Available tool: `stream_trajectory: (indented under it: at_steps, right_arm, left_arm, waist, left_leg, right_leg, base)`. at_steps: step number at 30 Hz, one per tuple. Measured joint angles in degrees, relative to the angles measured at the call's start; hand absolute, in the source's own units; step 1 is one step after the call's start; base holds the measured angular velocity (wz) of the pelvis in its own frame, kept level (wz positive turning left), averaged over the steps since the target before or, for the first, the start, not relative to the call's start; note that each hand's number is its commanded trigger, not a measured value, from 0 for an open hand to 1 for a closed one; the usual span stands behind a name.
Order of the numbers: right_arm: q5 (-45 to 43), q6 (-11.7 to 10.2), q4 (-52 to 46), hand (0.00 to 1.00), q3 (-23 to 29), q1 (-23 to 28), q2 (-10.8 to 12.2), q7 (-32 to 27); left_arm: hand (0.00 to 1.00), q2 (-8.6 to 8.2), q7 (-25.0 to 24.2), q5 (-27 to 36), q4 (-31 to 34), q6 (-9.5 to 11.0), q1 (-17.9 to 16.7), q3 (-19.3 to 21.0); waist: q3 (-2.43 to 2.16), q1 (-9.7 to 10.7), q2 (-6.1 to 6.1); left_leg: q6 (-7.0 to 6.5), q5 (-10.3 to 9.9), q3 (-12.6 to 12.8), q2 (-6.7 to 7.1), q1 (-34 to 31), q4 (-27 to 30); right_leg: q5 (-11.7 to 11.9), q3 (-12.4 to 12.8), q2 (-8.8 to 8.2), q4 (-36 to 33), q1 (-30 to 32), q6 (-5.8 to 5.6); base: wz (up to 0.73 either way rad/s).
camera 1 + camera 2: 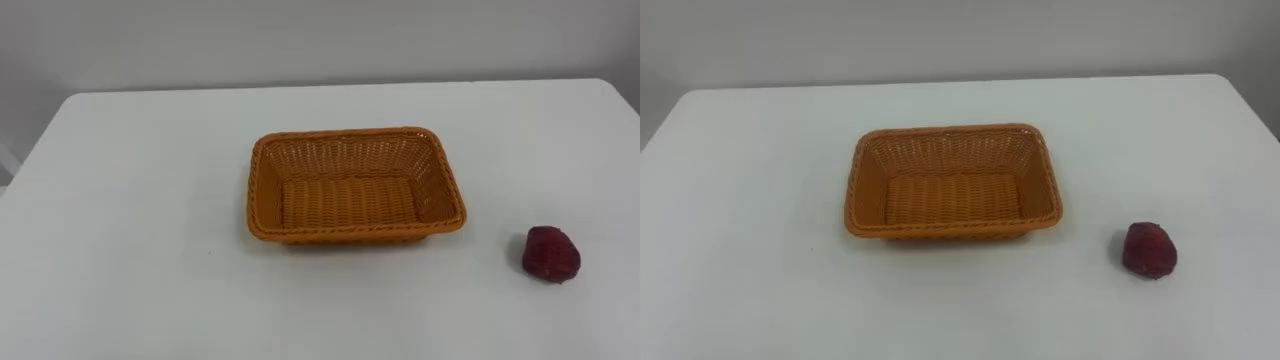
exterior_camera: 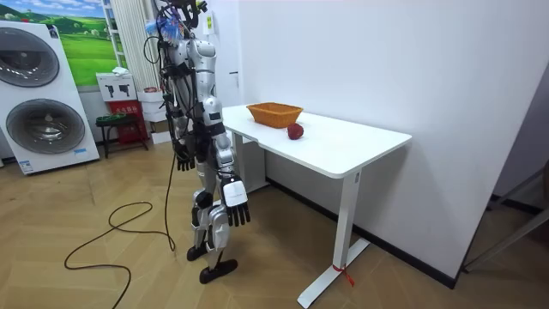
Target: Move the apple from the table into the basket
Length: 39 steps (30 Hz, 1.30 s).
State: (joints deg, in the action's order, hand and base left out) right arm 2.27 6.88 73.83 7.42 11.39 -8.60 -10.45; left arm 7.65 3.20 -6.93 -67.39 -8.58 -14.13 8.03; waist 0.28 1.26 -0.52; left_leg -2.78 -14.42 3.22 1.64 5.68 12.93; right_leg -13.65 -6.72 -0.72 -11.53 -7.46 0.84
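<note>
In the left eye view the apple (image 1: 551, 254) sits on the white table (image 1: 140, 220), to the right of the basket (image 1: 345, 152) and a little nearer me, well apart from it. The basket is empty, so the placing is not yet done.

In the room view the robot stands at the table's edge, on the basket's side, with its arms down. Its left hand (image 2: 184, 160) and right hand (image 2: 237, 209) both hang with slack fingers, holding nothing.

The right eye view gives me the textures. The basket is an orange-brown weave, rectangular, with rounded corners and flared walls. The apple is dark red, matte, rounded and slightly lumpy (possibly a replica). I judge it light and firm, but apt to roll on the smooth top, so I'd close the fingers round its widest part from above, thumb opposite
</note>
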Motion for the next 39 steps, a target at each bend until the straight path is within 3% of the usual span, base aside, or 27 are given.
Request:
stream_trajectory:
  at_steps: [6, 11, 14, 19, 27, 32, 39]
  right_arm:
    - [1.6, 0.0, -0.1, 0.00, 0.1, -0.1, 0.0, -0.1]
    - [17.0, 0.0, -0.9, 0.00, 2.0, -0.1, 0.0, -2.3]
    - [28.8, -0.5, -1.7, 0.00, 6.5, 0.1, 0.0, -3.9]
    - [51.9, -3.1, -5.2, 0.00, 16.5, 0.2, -0.5, -8.6]
    - [67.6, -6.7, -14.0, 0.00, 25.3, 0.3, -0.5, -17.1]
    - [64.5, -10.2, -25.0, 0.00, 28.4, 1.2, -0.6, -25.8]
    - [45.1, -15.4, -41.0, 0.00, 30.0, 1.2, -2.6, -44.1]
  left_arm:
    - [0.00, -0.04, 0.0, 0.3, 0.1, 0.3, -0.1, -0.1]
    - [0.00, -0.02, 0.1, 0.5, 0.1, 0.3, -0.3, 0.4]
    - [0.00, -0.06, 0.2, 0.7, 0.0, 0.4, -0.7, 2.8]
    - [0.00, 0.43, 0.5, 1.2, 0.1, 1.7, -3.0, 6.1]
    - [0.00, 1.43, 1.3, 1.8, 2.1, 3.4, -4.7, 8.8]
    - [0.00, 2.17, 1.3, 2.3, 3.5, 5.4, -4.8, 8.8]
    - [0.00, 2.81, 2.9, 1.1, 3.9, 7.6, -5.1, 9.0]
  waist:
    - [0.00, -0.2, -0.11]
    - [0.03, -0.1, -0.22]
    - [0.05, 0.3, -0.28]
    - [-0.10, 1.7, -0.56]
    - [-0.21, 3.4, -2.11]
    - [-0.31, 3.8, -2.59]
    - [-0.39, 3.3, -2.67]
  left_leg:
    - [0.00, 0.0, 1.1, 0.00, 0.2, -0.2]
    - [-0.04, 0.0, 1.6, -0.02, 1.1, -0.4]
    - [-0.13, -0.1, 1.6, -0.06, 1.6, -0.3]
    - [-0.17, -0.1, 1.5, -0.01, 2.0, -1.2]
    - [-0.19, -0.1, 1.5, 0.11, 1.7, -1.0]
    - [-0.21, -0.1, 1.4, 0.14, -0.1, 0.2]
    - [-0.22, -0.1, 1.5, 0.12, -1.2, -0.2]
  right_leg:
    - [0.0, 0.4, 0.10, 0.0, 0.2, -0.01]
    - [0.0, 1.2, 0.14, -0.1, -0.4, -0.03]
    - [0.0, 1.2, 0.11, -0.1, -0.9, -0.08]
    - [-0.1, 1.5, 0.10, -0.2, -0.9, -0.20]
    - [-0.2, 0.9, 0.07, 0.0, -1.1, -0.24]
    - [-0.2, 0.6, -0.06, -0.3, 0.3, -0.26]
    - [-0.1, 1.1, 0.17, -1.1, 1.7, -0.23]
  base:
    - [-0.05]
    - [-0.06]
    - [0.00]
    - [0.00]
    - [0.00]
    - [0.04]
    - [-0.03]
